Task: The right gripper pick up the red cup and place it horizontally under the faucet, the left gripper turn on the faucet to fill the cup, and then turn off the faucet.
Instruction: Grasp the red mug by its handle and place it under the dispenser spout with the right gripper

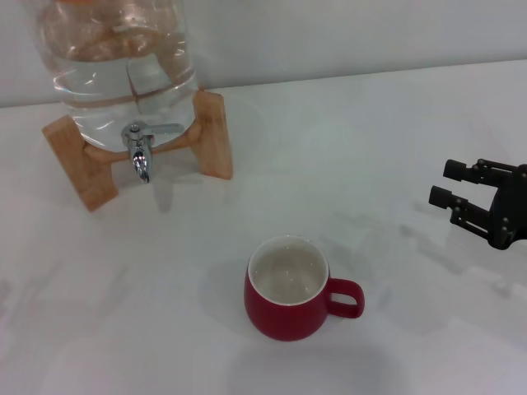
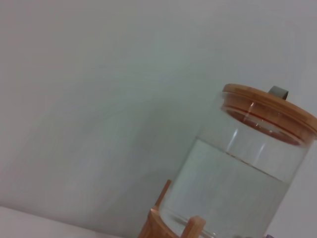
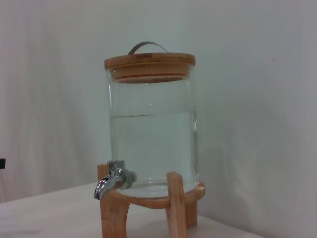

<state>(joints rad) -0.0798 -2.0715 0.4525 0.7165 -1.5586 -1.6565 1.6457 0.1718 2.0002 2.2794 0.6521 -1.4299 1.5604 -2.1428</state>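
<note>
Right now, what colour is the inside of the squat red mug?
Cream-white inside the glossy red mug, best seen in the head view.

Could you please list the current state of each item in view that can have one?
red cup: upright on the table, empty, handle toward the robot's right, not under the faucet.
faucet: no water running.
water jar: lidded, over half full, on its wooden stand.
right gripper: open, holding nothing, right of the cup.
left gripper: out of view.

No legible text or labels anywhere.
</note>
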